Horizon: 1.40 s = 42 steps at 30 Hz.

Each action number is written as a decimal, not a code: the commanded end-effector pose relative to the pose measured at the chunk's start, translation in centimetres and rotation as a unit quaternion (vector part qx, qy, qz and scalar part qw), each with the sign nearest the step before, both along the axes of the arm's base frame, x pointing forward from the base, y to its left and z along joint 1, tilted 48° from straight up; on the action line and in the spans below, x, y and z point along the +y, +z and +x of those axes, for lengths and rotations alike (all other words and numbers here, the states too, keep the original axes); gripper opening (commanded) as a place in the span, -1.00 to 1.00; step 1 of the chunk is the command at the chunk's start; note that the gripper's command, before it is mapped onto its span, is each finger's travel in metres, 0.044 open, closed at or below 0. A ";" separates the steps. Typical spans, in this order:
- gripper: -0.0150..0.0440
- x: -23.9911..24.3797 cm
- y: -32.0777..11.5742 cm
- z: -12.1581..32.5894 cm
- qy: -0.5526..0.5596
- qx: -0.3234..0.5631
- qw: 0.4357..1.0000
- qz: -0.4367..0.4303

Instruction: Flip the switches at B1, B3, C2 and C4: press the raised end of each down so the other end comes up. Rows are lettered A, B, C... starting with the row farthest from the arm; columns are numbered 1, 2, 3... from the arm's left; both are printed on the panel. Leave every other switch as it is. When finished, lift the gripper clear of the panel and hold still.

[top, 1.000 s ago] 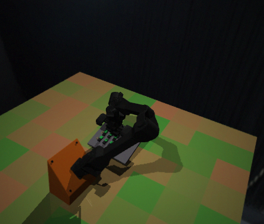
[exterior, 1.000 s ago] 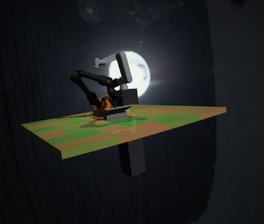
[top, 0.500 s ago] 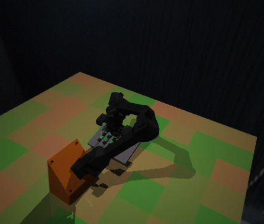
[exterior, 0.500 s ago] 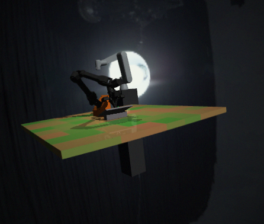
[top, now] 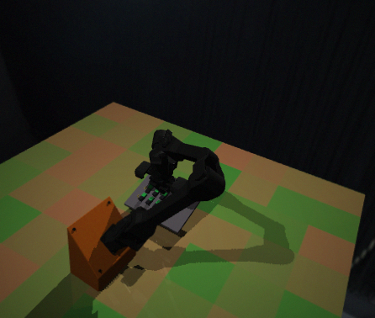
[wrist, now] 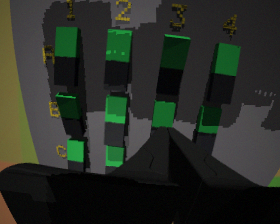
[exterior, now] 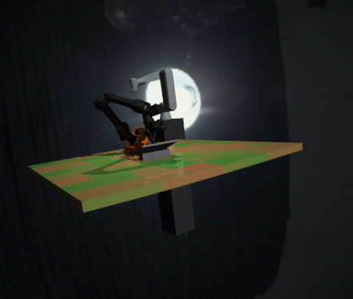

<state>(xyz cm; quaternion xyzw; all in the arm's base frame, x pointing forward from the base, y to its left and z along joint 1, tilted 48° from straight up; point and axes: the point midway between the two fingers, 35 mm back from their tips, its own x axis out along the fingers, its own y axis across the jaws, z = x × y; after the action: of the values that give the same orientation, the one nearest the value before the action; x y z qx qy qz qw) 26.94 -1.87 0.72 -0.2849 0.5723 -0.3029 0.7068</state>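
Observation:
The grey switch panel (top: 177,223) (exterior: 157,153) (wrist: 30,75) lies in front of the arm. My gripper (exterior: 153,141) (wrist: 165,133) is shut and empty; its tips are over the near end of switch B3 (wrist: 164,114), and contact cannot be told. B3 shows a bright green far half. B1 (wrist: 69,106) shows a darker green far half with a bright far edge, as does A3 (wrist: 175,52); B4's is partly shaded, with a bright near edge. C2 (wrist: 115,156) shows bright green, its near end cut off by the gripper. A1, A2, A4, B2 and C1 look bright green. C3 and C4 are hidden behind the gripper.
The arm stands on an orange wedge base (top: 88,226) (exterior: 130,149) just off the panel's near side. The checkered table (top: 211,272) (exterior: 199,177) lies around them. A pale second arm (exterior: 168,90) on a dark post (exterior: 179,213) shows in the exterior view.

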 end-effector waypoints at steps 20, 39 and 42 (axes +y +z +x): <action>-0.49 3.2 -2.4 -5.4 0.025 -0.026 0.999 0.004; -0.49 1.5 -3.8 -5.0 0.025 -0.026 0.999 0.003; -0.49 1.3 -4.0 -4.9 0.025 -0.026 0.999 0.003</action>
<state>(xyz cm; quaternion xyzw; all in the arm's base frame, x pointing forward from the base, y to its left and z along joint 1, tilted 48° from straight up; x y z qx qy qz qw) 22.19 -0.26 -3.05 -0.2835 0.5450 -0.2913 0.7333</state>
